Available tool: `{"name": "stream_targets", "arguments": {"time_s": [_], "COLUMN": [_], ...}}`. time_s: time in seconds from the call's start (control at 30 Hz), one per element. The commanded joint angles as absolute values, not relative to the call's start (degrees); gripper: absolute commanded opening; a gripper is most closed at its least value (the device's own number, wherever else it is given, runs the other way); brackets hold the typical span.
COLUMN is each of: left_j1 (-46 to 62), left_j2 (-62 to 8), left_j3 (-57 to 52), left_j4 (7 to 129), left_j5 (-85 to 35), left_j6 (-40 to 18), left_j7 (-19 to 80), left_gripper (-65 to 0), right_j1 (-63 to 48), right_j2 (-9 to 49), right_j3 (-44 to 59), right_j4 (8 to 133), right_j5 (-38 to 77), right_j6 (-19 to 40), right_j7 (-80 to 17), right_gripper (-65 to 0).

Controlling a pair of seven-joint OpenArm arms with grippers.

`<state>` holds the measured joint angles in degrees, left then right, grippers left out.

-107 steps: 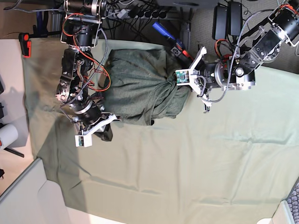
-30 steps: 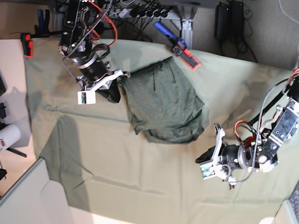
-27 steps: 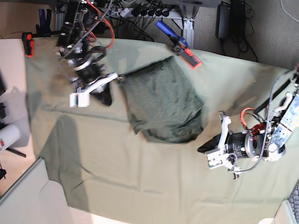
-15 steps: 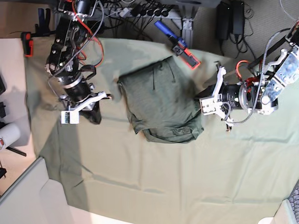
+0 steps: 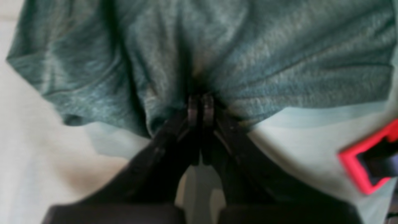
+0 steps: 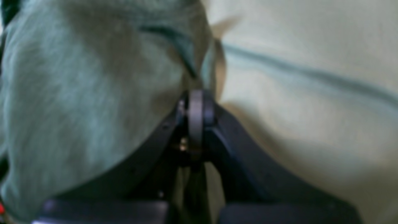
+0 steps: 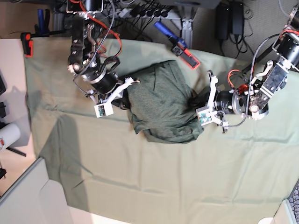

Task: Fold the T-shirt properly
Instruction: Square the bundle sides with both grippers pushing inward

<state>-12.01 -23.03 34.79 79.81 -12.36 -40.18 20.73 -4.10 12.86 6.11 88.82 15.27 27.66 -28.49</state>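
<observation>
The dark olive-green T-shirt (image 7: 161,100) lies bunched and partly folded on the pale green table cloth (image 7: 163,182). My left gripper (image 7: 195,104) is at the shirt's right edge. In the left wrist view it (image 5: 199,104) is shut, and the shirt fabric (image 5: 248,56) puckers into its tips. My right gripper (image 7: 126,94) is at the shirt's left edge. In the right wrist view it (image 6: 196,104) is shut at the hemmed edge of the shirt (image 6: 77,93), and a thin strip of hem rises just above the tips.
A red and blue clamp sits at the cloth's back edge, close behind the shirt; its red end also shows in the left wrist view (image 5: 363,165). An orange clamp (image 7: 28,45) holds the far left corner. A white roll (image 7: 6,135) stands off the left edge.
Both grippers have moved in to the shirt. The right one came from the cloth at the left to the left edge; the left one shifted onto the right edge. Both are now shut.
</observation>
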Motion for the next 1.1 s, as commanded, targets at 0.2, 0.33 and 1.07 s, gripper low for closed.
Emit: {"name": "stream_targets", "arguments": {"time_s": [0.2,0.33,1.07], "left_j1": [-18.0,-20.1,-21.9], "left_j2": [-23.5,-23.5,-30.7], "left_j3": [34.3,34.3,34.3], "left_j4": [78.3,77.6,74.4], "left_j5": [-11.7,-11.7,-12.6], "left_j6": [-40.0,-40.0,-40.0], "left_j7": [20.3,19.4,19.1], "left_gripper": [-64.9,-64.9,-64.9], "right_j1": [-10.4,-13.4,-14.8], "right_j2": [13.1,12.7,5.6], "right_j3": [6.3,6.3,7.6], "right_j4": [96.9,100.8,103.5], "right_j5": [20.1,20.7,14.4], "right_j6": [27.9,27.9,27.9], "right_j7": [-27.2,-27.2,-26.4], "right_gripper": [-65.0,-65.0,-65.0]}}
